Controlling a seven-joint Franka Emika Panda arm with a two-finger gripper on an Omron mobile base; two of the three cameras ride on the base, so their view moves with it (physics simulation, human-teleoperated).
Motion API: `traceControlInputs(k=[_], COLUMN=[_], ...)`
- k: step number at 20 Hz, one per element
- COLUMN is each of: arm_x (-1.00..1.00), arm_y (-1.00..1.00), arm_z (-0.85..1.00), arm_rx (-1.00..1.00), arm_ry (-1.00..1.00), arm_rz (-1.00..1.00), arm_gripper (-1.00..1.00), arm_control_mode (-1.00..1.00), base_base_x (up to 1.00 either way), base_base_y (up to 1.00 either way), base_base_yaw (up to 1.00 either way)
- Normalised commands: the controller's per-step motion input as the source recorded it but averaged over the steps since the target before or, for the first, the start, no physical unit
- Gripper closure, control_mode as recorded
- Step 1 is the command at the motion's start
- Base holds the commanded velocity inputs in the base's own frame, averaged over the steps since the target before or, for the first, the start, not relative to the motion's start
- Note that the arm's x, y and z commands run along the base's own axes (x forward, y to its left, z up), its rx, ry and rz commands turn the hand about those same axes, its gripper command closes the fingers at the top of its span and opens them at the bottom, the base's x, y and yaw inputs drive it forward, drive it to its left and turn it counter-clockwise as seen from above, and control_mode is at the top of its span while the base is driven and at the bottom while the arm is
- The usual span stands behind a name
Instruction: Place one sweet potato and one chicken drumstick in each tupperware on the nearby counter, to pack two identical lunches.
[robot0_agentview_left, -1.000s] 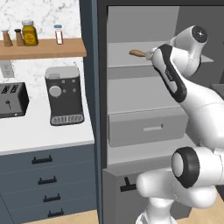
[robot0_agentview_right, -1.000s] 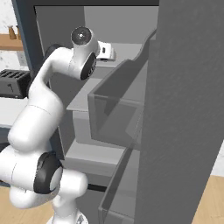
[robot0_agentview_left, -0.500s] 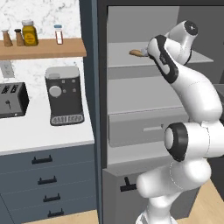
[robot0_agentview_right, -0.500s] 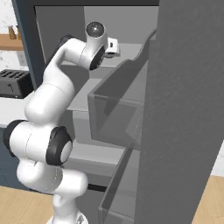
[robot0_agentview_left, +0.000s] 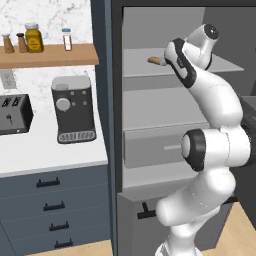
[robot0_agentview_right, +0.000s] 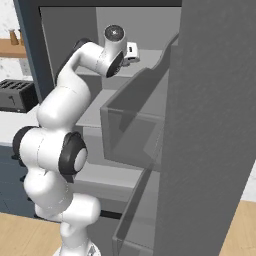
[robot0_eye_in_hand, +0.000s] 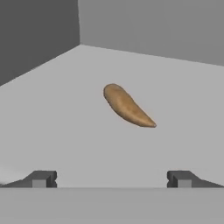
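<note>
A tan-brown sweet potato (robot0_eye_in_hand: 127, 106) with a tapered end lies on the grey upper fridge shelf (robot0_eye_in_hand: 65, 131). In the hand view it sits ahead of my gripper (robot0_eye_in_hand: 112, 179), centred between the two fingertips (robot0_eye_in_hand: 43, 178) and apart from them. The jaws stand wide open with nothing between them. In the left base view the sweet potato (robot0_agentview_left: 155, 60) pokes out just left of my hand on that shelf. The white counter (robot0_agentview_left: 45, 157) lies to the left of the fridge. The chicken drumstick and the tupperware are out of view.
A coffee machine (robot0_agentview_left: 74, 107) and a toaster (robot0_agentview_left: 12, 114) stand on the counter under a wooden shelf (robot0_agentview_left: 50, 55) of jars. A grey fridge drawer (robot0_agentview_left: 160, 145) sits below my arm. The open fridge door (robot0_agentview_right: 215, 125) stands close on the right.
My arm has straightened upward and pushed the hand further in over the upper fridge shelf toward the sweet potato. The jaws have stayed open.
</note>
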Motion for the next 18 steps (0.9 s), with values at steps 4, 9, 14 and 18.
traceControlInputs(k=[4,9,14,18], arm_x=[0.28,0.32,0.40,0.44], arm_y=[0.00,0.00,0.00,0.00], arm_z=[0.00,-0.02,-0.06,-0.04], arm_rx=[-0.06,-0.05,-0.04,-0.02], arm_ry=[0.00,0.05,0.08,0.09], arm_rz=[0.08,0.08,0.08,0.08], arm_gripper=[-1.00,-1.00,-1.00,-1.00], arm_control_mode=[-1.00,-1.00,-1.00,-1.00], base_base_x=[0.00,0.00,0.00,0.00], base_base_y=[0.00,0.00,0.00,0.00], base_base_yaw=[0.00,0.00,0.00,0.00])
